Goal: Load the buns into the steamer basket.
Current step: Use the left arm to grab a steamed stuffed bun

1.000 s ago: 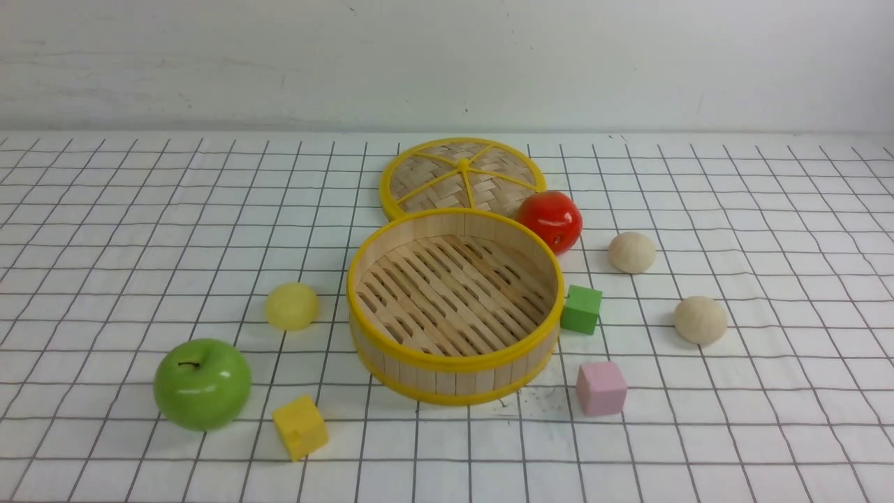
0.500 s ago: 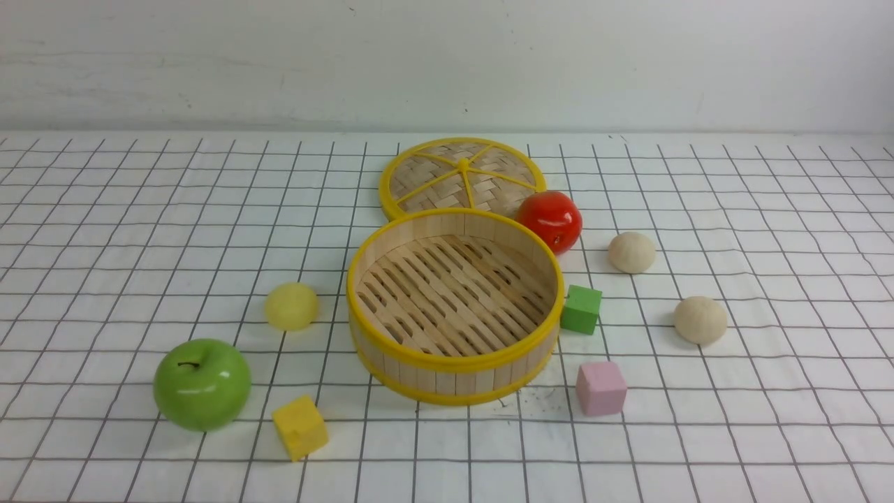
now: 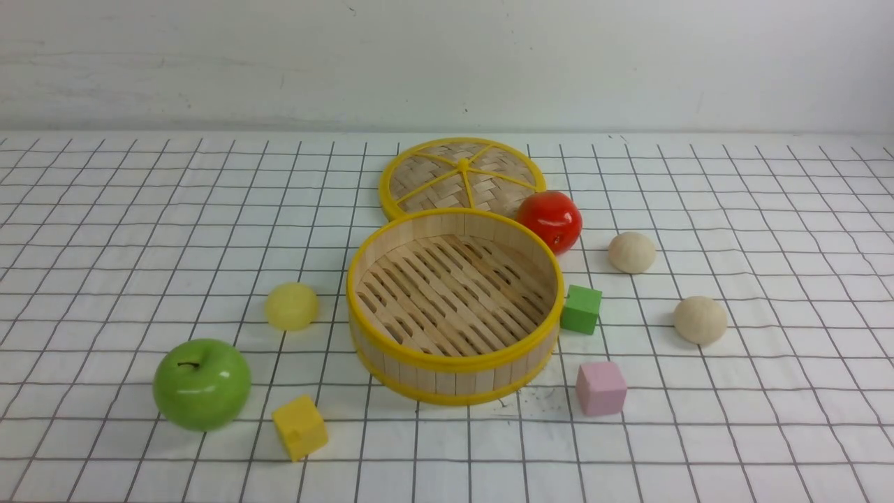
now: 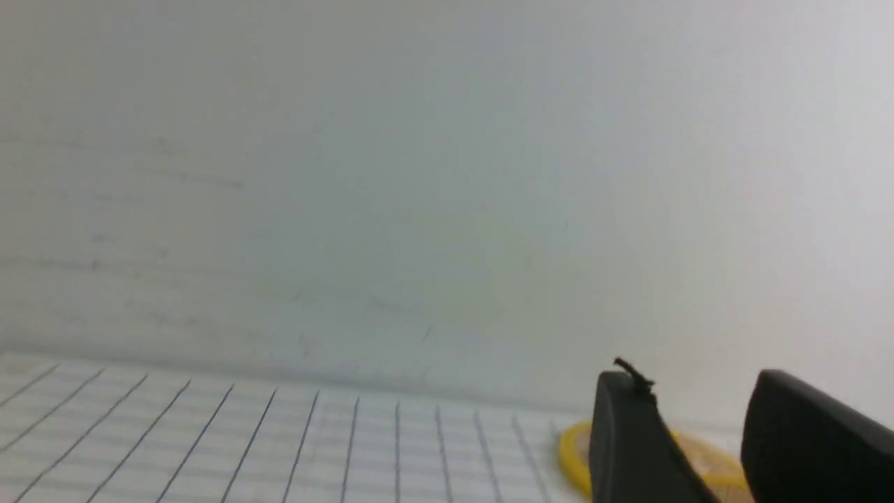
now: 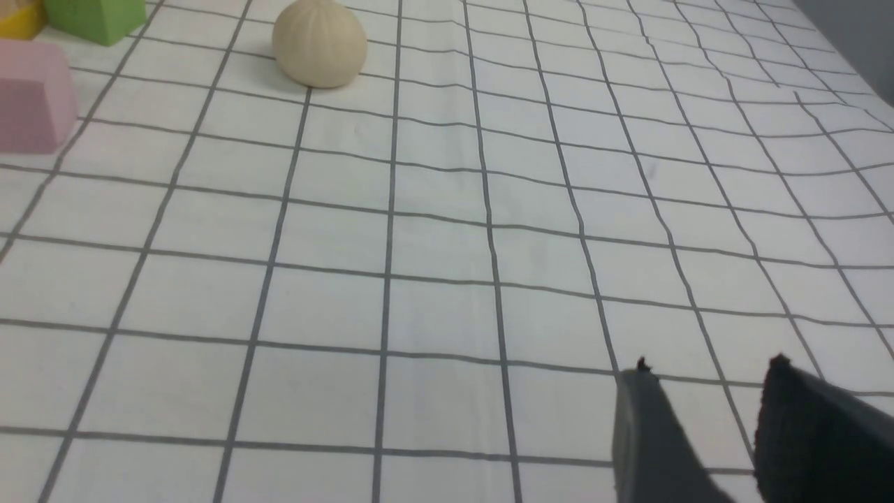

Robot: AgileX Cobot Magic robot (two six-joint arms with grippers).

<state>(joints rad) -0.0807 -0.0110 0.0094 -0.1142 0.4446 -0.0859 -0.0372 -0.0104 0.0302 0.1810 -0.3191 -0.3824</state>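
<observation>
Across the white, grid-lined surface [image 3: 471, 440], it's the steamer basket [image 3: 455, 363] holding centre stage, its slatted floor bare, its round wooden wall ringed with yellow rims! All three buns sit outside it. Out to the left of the basket, the pale yellow bun [image 3: 291, 307]; over on the right, two cream-beige ones, the farther bun [image 3: 632, 253] beyond the tomato's right side and the nearer bun [image 3: 700, 320] lying farther right and closer to the camera.

Behind the basket, the woven lid [image 3: 463, 175] lies flat with its yellow spokes showing, and the glossy red tomato [image 3: 550, 222] is tucked in at the lid's right edge, just beside the basket. A green block [image 3: 582, 309] is right up by the basket's right wall, and a pink block [image 3: 601, 388] sits nearer the camera. Down the left flank, it's the green apple [image 3: 202, 384], stem up, with a yellow block [image 3: 300, 427] between it and the basket, a touch closer to the camera!

And to the wrist views: the left pincer [image 4: 688, 426] has its fingers spread, nothing between them, the lid's yellow edge showing behind. The right pincer [image 5: 712, 419] matches it, tips apart, nothing pinched, with bare grid beyond!
</observation>
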